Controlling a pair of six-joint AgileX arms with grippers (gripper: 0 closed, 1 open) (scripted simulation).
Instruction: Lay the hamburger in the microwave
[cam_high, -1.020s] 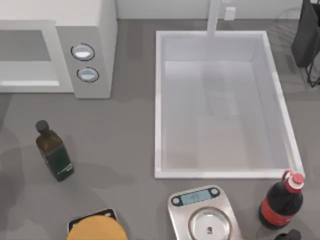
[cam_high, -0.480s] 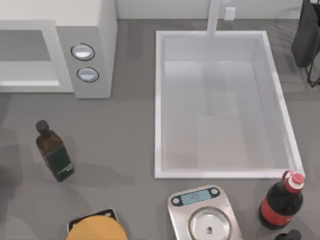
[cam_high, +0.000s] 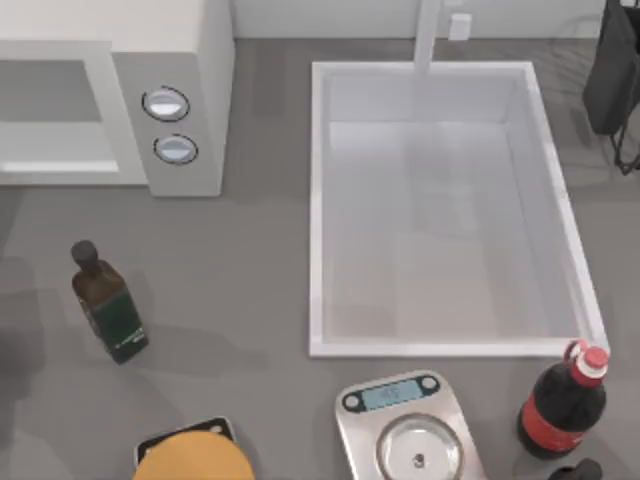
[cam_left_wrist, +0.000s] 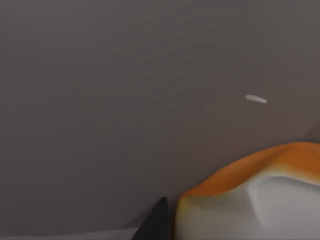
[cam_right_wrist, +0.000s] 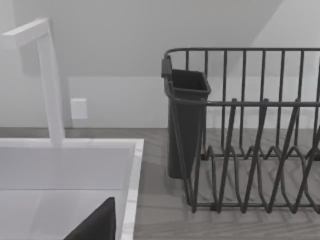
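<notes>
The hamburger (cam_left_wrist: 250, 195) shows in the left wrist view as an orange top over a pale underside, with plain grey behind it. A dark tip of the left gripper (cam_left_wrist: 157, 222) sits just beside it, almost touching. It is not possible to tell if that gripper is apart, together or clamped on the hamburger.

In the top view, the microwave (cam_high: 190, 60) stands at the far left corner of the counter (cam_high: 250, 260). Its grey inside (cam_high: 50, 90) is open to see, and two round knobs (cam_high: 165, 103) sit on its side panel. The sink (cam_high: 318, 200) is to the right of the microwave, with a strip of bare counter between them.

A dark green bottle (cam_high: 110, 305) stands near the left edge, well in front of the microwave. A big yellow dome (cam_high: 195, 460) and a kitchen scale (cam_high: 400, 395) sit at the near edge, and a cola bottle (cam_high: 562, 405) stands near the right corner.

In the right wrist view, a dark part of the right gripper (cam_right_wrist: 95, 225) hangs over the sink's edge, near the tap (cam_right_wrist: 50, 75) and the dish rack (cam_right_wrist: 250, 150). Its state cannot be told either.
</notes>
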